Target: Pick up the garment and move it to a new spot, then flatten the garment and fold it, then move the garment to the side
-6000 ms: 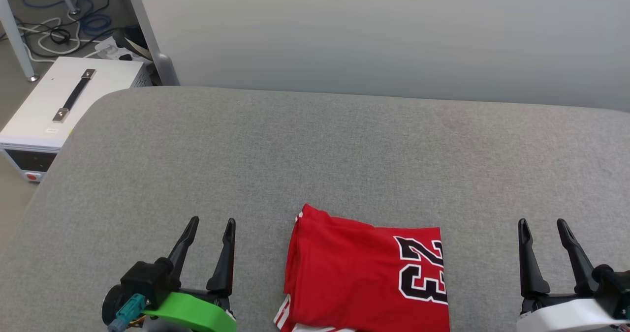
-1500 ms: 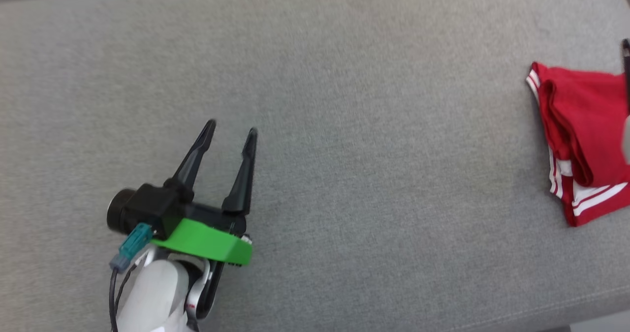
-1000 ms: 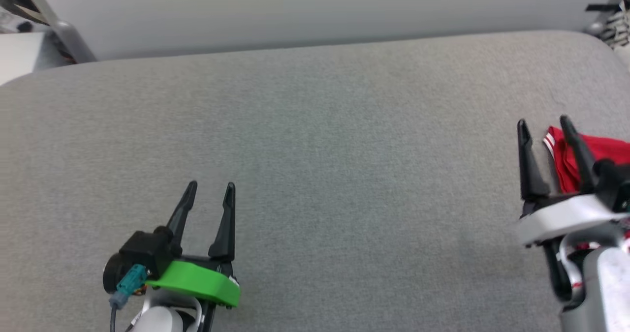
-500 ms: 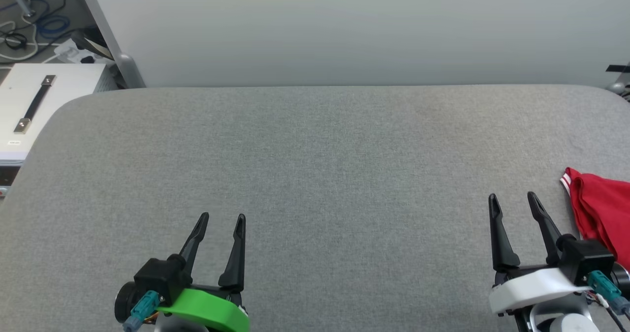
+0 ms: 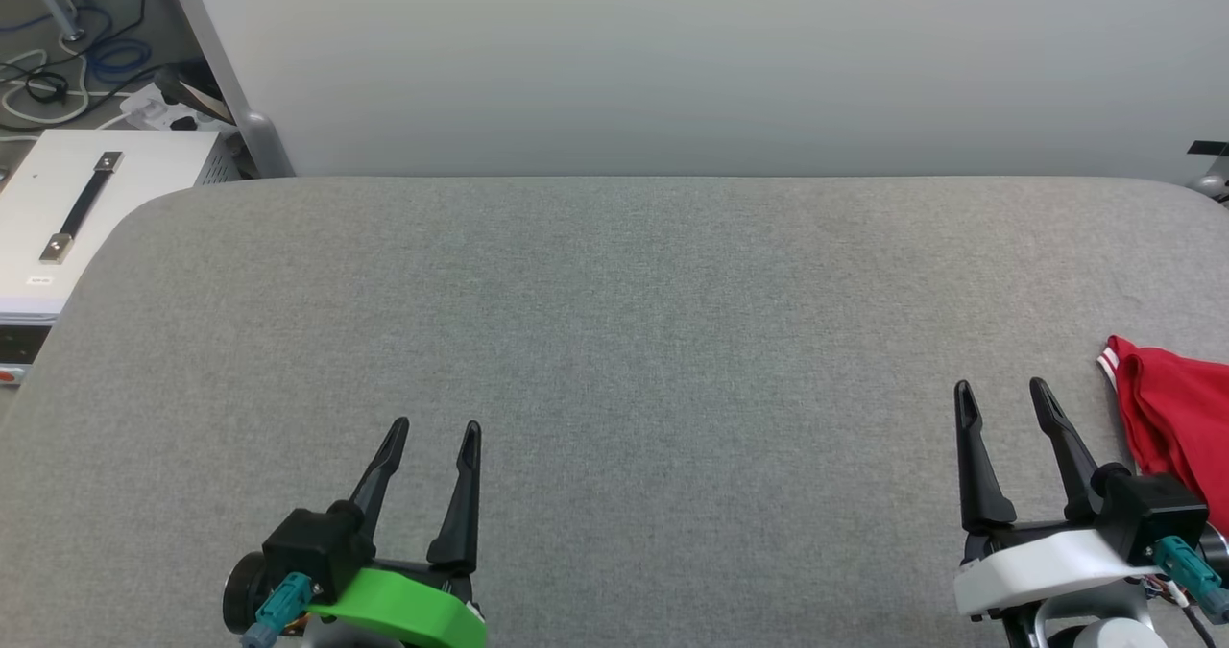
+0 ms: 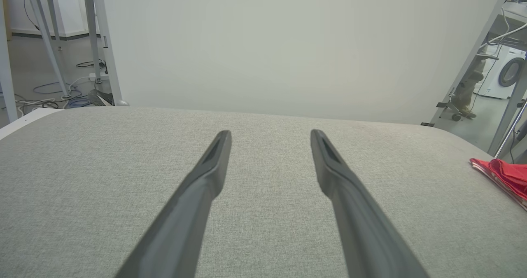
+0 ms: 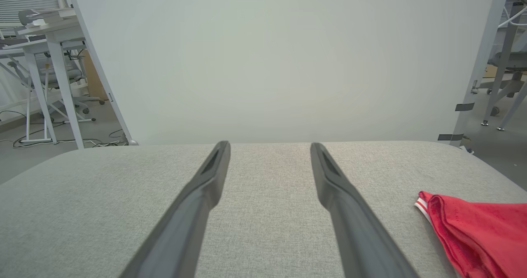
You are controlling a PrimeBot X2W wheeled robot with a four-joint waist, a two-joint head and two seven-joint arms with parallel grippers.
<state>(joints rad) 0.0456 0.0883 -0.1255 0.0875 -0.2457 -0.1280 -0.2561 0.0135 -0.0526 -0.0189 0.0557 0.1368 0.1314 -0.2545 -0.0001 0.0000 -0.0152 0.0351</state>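
The folded red garment [image 5: 1176, 422] lies at the far right edge of the grey table [image 5: 614, 322], cut off by the head view's border; its white-and-red trim shows at the corner. The garment [image 7: 477, 232] sits just right of my right gripper [image 5: 1003, 394], which is open and holds nothing. My left gripper [image 5: 434, 431] stands open over bare table at the lower left, far from the garment [image 6: 502, 175]. The number and lettering are hidden.
A white box with a black handle [image 5: 72, 211] stands on the floor past the table's left edge, with cables [image 5: 58, 62] behind it. A pale wall panel [image 5: 672, 62] rises behind the table. Chairs and desk legs [image 7: 49, 76] stand farther off.
The garment, six seconds ago in the middle near the front edge, now lies at the far right. The head camera swung about over the last seconds, then settled. Both grippers stay open.
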